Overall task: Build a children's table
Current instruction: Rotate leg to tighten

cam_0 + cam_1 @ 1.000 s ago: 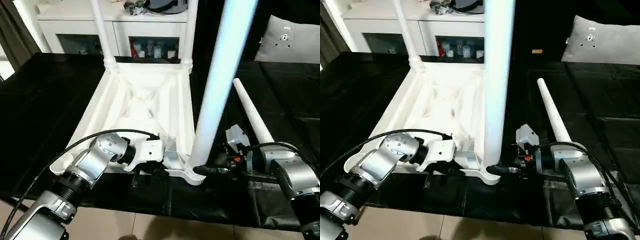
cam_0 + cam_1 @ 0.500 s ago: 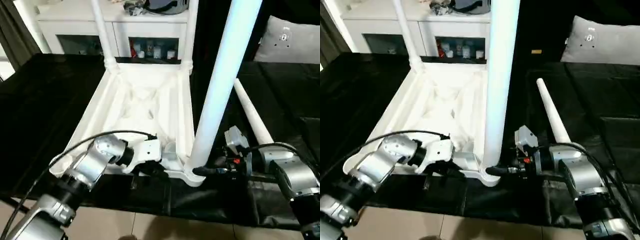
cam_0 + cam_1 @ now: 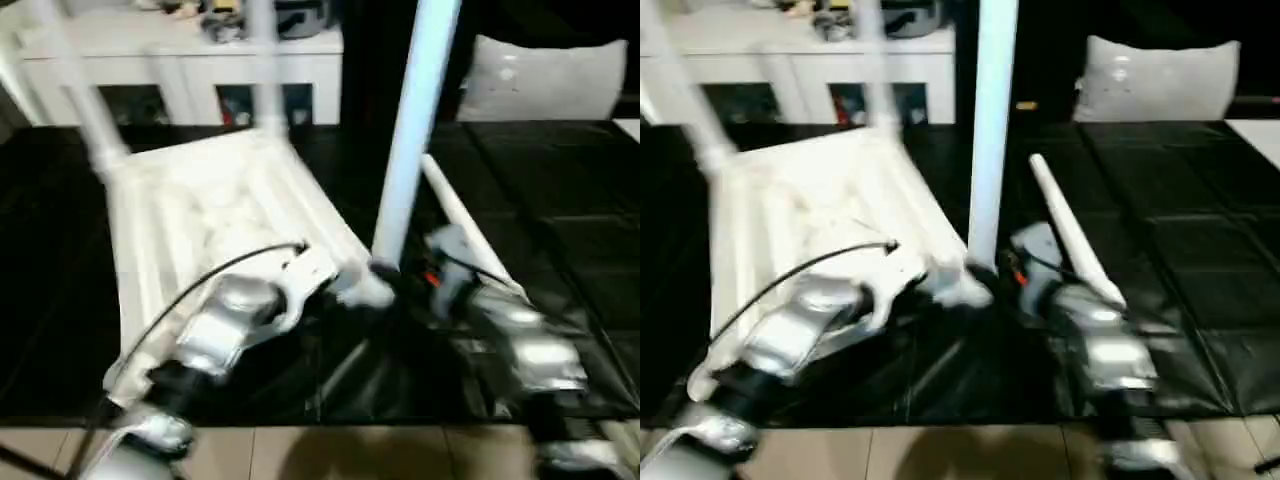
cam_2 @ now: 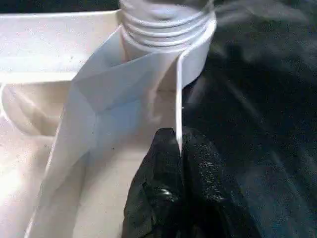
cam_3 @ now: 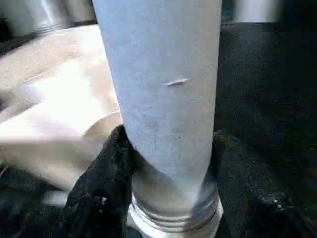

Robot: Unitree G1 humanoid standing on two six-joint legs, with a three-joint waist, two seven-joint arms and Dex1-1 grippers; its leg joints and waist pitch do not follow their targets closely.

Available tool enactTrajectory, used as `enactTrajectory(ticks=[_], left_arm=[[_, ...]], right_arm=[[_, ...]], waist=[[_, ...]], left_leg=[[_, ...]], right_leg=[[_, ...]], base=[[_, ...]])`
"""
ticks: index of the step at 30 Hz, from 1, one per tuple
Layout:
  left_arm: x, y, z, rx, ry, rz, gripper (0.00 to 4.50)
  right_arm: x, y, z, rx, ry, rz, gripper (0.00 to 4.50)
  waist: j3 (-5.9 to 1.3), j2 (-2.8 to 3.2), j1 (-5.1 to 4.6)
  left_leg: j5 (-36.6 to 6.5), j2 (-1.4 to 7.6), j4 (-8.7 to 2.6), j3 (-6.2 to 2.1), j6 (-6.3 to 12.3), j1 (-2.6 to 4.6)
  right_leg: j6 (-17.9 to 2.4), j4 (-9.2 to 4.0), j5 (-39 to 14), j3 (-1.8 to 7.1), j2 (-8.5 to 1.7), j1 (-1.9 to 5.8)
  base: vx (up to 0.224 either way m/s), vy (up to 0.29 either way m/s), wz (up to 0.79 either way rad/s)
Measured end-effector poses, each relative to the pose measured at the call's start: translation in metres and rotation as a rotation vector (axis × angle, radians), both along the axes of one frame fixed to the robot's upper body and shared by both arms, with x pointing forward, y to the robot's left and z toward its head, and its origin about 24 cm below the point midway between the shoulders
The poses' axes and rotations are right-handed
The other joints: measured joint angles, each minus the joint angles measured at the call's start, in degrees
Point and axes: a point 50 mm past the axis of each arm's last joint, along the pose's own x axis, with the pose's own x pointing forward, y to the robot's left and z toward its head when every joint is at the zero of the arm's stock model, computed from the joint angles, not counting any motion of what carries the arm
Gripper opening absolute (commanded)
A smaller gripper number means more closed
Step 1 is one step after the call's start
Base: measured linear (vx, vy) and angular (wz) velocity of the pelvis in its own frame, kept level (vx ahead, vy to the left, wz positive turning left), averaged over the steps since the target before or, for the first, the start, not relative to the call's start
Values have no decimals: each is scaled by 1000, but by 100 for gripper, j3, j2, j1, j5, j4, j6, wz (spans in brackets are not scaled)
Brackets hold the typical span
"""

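The all-white plastic children's table top (image 3: 190, 200), square with a ribbed underside, is seen lying upside down on the black surface (image 3: 560, 250). 3 white tapered round tube legs are seen standing in its round corner sockets: 2 at the far corners (image 3: 85, 110) (image 3: 262, 70) and 1 at the near corner (image 3: 410, 130) between the 2 arms. A 4th white tube leg (image 3: 1070, 240) lies loose on the black surface, just beside the right silver forearm (image 3: 525, 345).

The left hand (image 4: 178, 168) is clenched on the thin white rim of the table top (image 4: 179, 94), its black fingers (image 4: 158, 188) pinched together with the rim's edge between them, close to the ridged collar of the near socket (image 4: 166, 22). The right hand (image 5: 168, 168) is closed around the base of the near upright leg (image 5: 163, 84), one black finger (image 5: 99, 193) pressed against each side of the tube just above its ridged foot.

Behind the black surface, a white cabinet with glass doors (image 3: 180, 70) is seen, with small objects on top that are too blurred to identify. A light grey pillow (image 3: 1155, 80) rests at the far right.
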Motion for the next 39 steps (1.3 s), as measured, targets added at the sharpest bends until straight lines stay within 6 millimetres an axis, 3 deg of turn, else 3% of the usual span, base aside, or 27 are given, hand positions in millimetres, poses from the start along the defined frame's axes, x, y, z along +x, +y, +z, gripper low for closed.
enactTrajectory(ticks=[2,4,9,15,21,24,29,36,39], left_arm=[[0,-7,0,-2,-8,29,0],[0,-11,1,-2,-15,40,0],[-3,-16,2,6,-38,-15,0],[-4,-3,4,21,-60,-119,0],[-8,15,4,47,-54,-243,0],[-11,30,6,72,-34,-335,0],[-15,45,9,109,-22,-462,0],[-21,54,12,149,-1,-635,0],[-21,53,12,154,2,-661,0]], right_arm=[[2,2,0,3,-2,-49,270],[2,3,-1,19,-10,-78,270],[-1,-6,-3,11,-15,-58,318],[-11,-32,0,-48,-34,101,350],[-20,-54,9,-105,-18,311,391],[-26,-59,18,-114,0,491,391],[-31,-57,23,-122,20,643,391],[-32,-41,27,-122,26,836,331],[-33,-34,22,-100,37,870,311]], waist=[[-4,6,14],[-11,17,43],[-18,28,150],[-17,30,247],[-11,25,353],[-9,22,369],[-6,15,419],[-5,6,582],[-5,5,599]], left_leg=[[-3,-4,-4,0,1,-3],[-10,-9,-8,0,8,-6],[-12,-10,-36,-3,13,-10],[5,-5,-47,-7,39,-56],[5,-5,-31,-7,40,-61],[5,-4,-34,-7,40,-57],[5,-2,-33,-7,40,-56],[3,-3,-18,-8,41,-46],[3,-3,-14,-7,41,-47]], right_leg=[[0,-15,0,3,0,7],[-1,-17,2,7,-3,11],[-33,-14,24,2,-2,6],[-26,-2,17,-3,3,-45],[-32,-2,21,-2,1,-46],[-32,-1,22,-3,1,-44],[-32,1,22,-6,2,-46],[-33,3,23,-5,-1,-49],[-35,4,24,-3,-2,-49]], base=[[0,0,0],[0,0,0],[0,0,0],[0,0,0],[0,0,0],[0,0,0],[0,0,0],[0,0,0],[0,0,0]])
